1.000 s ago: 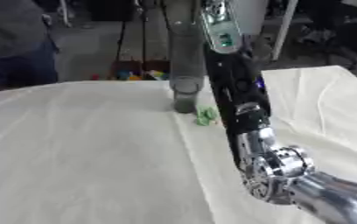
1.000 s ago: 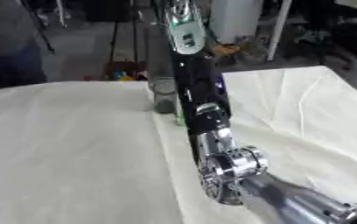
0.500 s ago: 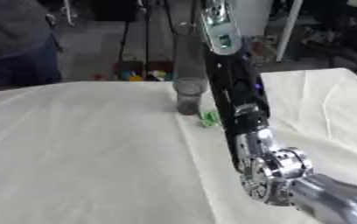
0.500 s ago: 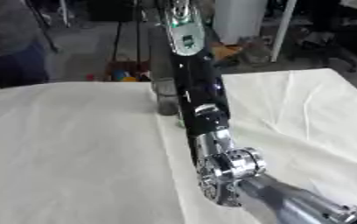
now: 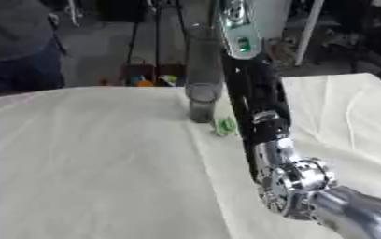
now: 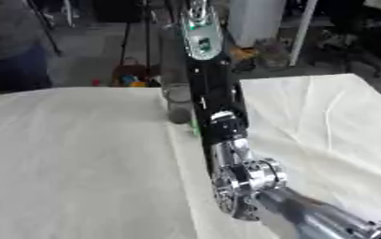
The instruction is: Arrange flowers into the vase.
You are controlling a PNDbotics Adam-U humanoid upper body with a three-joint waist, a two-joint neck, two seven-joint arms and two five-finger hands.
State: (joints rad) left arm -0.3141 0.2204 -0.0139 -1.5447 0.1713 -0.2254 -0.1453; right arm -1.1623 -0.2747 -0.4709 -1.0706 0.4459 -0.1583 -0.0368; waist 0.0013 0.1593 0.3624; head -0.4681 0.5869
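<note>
A cream tablecloth (image 5: 88, 168) covered the table, creased on its right side. The robot's right arm (image 5: 259, 121) came in from the near right and ran as a long black and silver column toward the far edge, its long axis pointing away from the robot and a little to the left. The right hand itself lay beyond the top of both views, so its fingers and anything they might have held could not be told; the left hand showed in neither view. The vase (image 5: 201, 103), a tall smoky grey glass, stood upright near the far edge of the cloth, just left of the arm's forearm and well below where the hand must have been. It looked empty, with no stem rising from its mouth. A small green thing (image 5: 226, 126), perhaps a leaf or flower part, lay on the cloth between the vase and the arm, just beside both.
</note>
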